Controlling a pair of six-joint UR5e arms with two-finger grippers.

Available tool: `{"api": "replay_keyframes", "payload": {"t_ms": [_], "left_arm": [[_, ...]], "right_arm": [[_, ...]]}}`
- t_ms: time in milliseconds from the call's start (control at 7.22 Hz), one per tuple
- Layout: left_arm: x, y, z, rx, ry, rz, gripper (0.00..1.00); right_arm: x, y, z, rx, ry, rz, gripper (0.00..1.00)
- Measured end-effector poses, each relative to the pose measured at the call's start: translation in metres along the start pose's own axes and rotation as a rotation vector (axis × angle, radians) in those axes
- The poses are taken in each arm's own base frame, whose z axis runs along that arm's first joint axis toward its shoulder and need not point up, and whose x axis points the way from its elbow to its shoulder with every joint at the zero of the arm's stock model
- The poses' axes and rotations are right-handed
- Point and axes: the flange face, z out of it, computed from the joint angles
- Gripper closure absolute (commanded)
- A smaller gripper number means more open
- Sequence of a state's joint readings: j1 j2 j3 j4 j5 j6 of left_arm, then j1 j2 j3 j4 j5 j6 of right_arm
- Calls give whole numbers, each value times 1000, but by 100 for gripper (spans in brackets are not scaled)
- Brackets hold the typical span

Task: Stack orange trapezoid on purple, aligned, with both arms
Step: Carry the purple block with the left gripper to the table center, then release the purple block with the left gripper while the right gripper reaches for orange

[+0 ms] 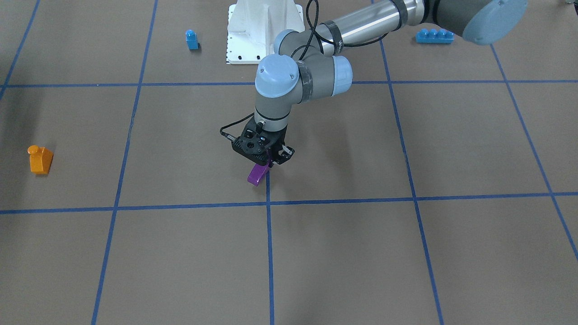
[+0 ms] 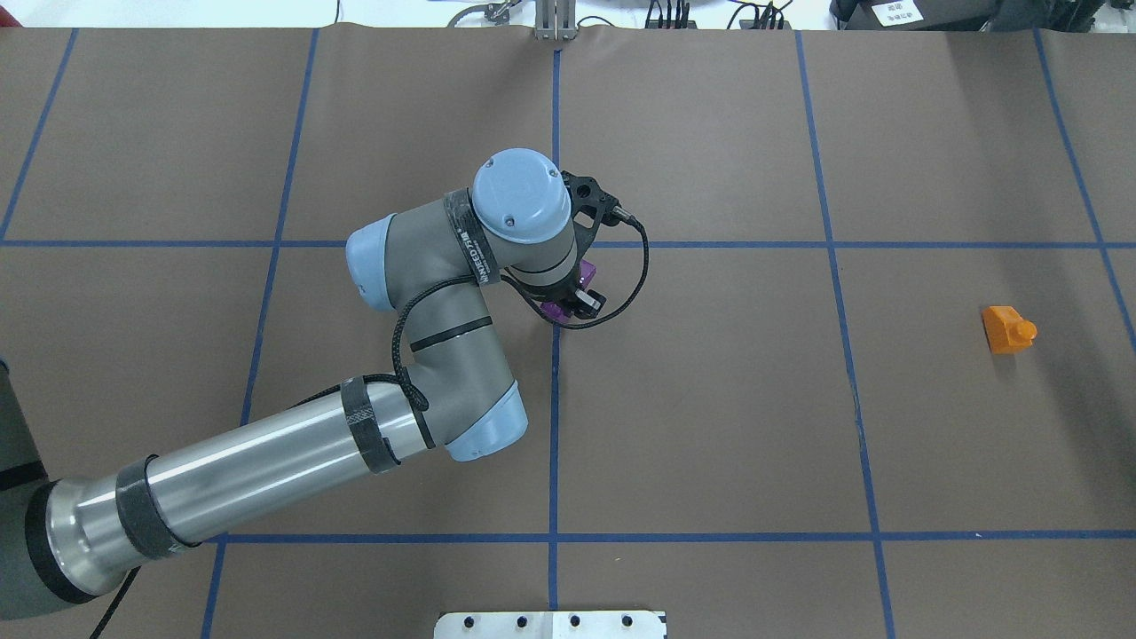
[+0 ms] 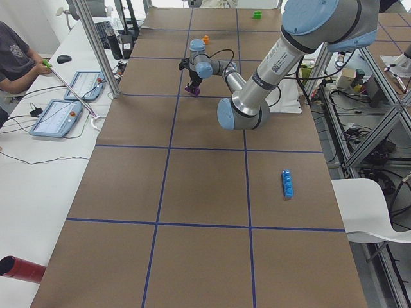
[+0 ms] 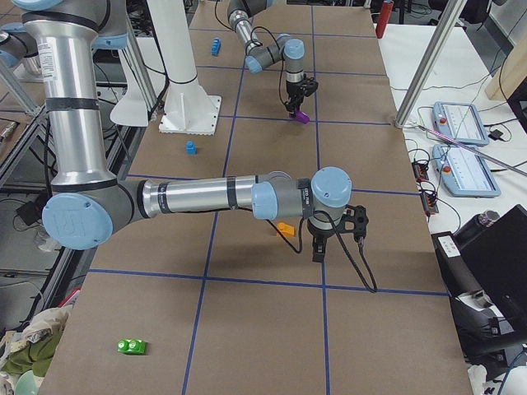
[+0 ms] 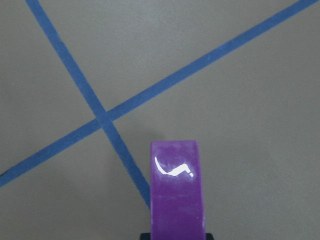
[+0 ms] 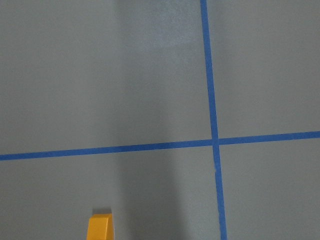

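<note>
Out in front of the white pedestal base (image 1: 264,31), toward the operators' side, the left gripper (image 1: 269,161) is closed on the purple brick (image 1: 257,175). The brick is held roughly level in the gripper, near a crossing of blue tape lines on the bench (image 1: 361,253). Whether it touches the bench cannot be told. The orange trapezoid (image 1: 40,159) sits upright on the bench, well off to the robot's right of the pedestal and well apart from the purple brick. In the right side view the right gripper (image 4: 319,251) hangs just beside the orange trapezoid, which also shows at the bottom edge of the right wrist view. How far this gripper is open cannot be told. A small blue brick (image 1: 192,39) stands near the pedestal on the robot's right, and a long blue brick (image 1: 434,36) on its left.
</note>
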State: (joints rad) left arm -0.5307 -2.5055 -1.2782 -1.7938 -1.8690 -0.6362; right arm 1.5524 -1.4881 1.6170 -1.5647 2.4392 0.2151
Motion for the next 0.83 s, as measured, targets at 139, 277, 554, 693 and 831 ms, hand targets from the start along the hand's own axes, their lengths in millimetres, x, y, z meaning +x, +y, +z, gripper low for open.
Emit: {"api": "replay_keyframes", "payload": {"t_ms": [139,277,554,693,831], "left_arm": [[-2,1,4,-7,-8,21,15],[-4,1,9,-14,-14,30,1],[-6,0,12,-20,-21,25,0],[-5,-5,7,-12,-18,19,0],[-4,-12,-1,0,-12,16,0]], "right_arm": [[0,0,0,0,-1,5,0],[-1,0,-1,1,-1,7,0],[-2,0,-1,1,-2,9,0],[-4,-1,-1,2,-2,7,0],[-9,-4,-1,3,-4,0,0]]}}
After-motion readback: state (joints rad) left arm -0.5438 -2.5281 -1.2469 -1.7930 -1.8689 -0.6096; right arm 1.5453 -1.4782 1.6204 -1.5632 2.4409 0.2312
